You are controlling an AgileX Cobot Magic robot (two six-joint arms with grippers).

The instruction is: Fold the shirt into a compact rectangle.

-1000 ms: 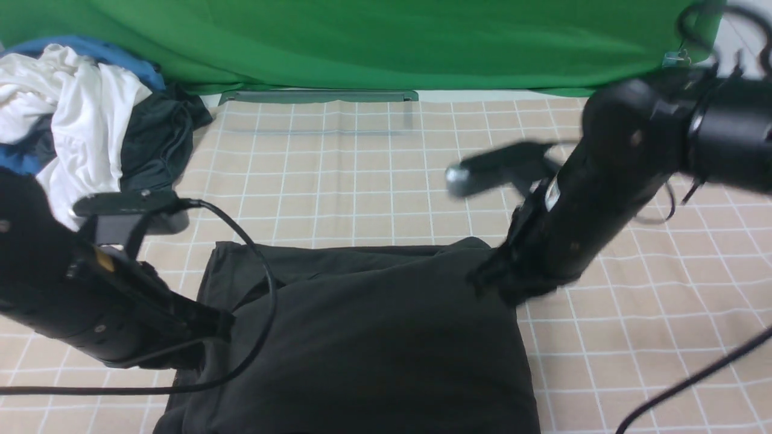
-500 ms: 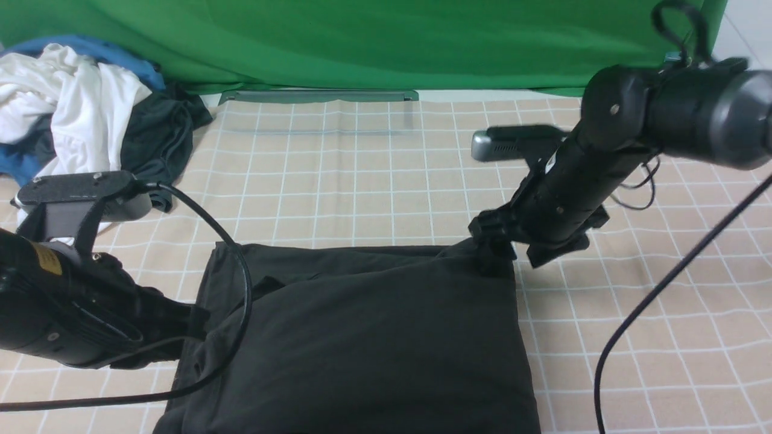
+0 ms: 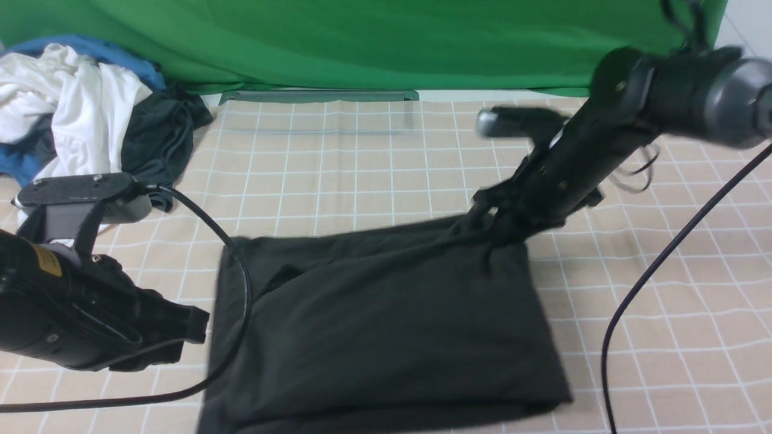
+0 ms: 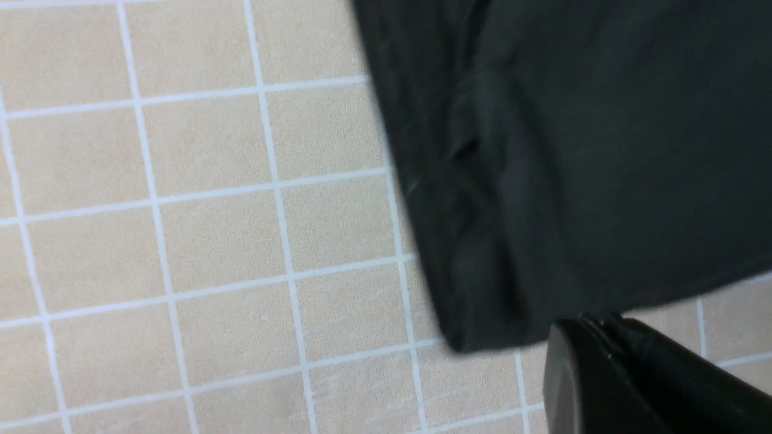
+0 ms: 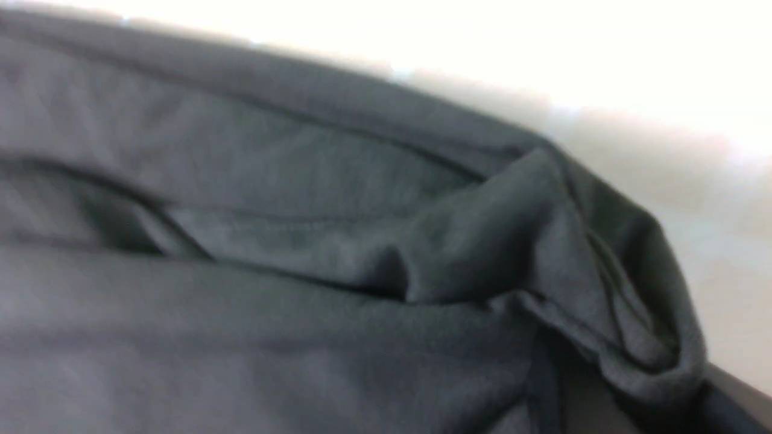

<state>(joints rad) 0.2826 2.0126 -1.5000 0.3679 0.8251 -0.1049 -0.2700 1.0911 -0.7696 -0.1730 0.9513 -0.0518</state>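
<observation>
R tool (image 3: 491, 220) clamped on shirt (image 3: 386, 325) far R corner, lifting it off counter (image 3: 362, 169). L tool (image 3: 196, 325) together, empty, beside shirt's L edge.

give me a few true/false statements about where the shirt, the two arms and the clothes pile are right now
1. The right fingers pinch the far right corner of the shirt and lift it off the cloth. True.
2. The left fingers grip the shirt's left edge. False: they are shut but sit beside that edge, apart from it.
3. A pile of clothes lies at the far left of the table. True.
4. The shirt is spread flat with both sleeves out. False: it is folded into a rough rectangle with layers stacked.
5. The backdrop behind the table is blue. False: it is green.
</observation>
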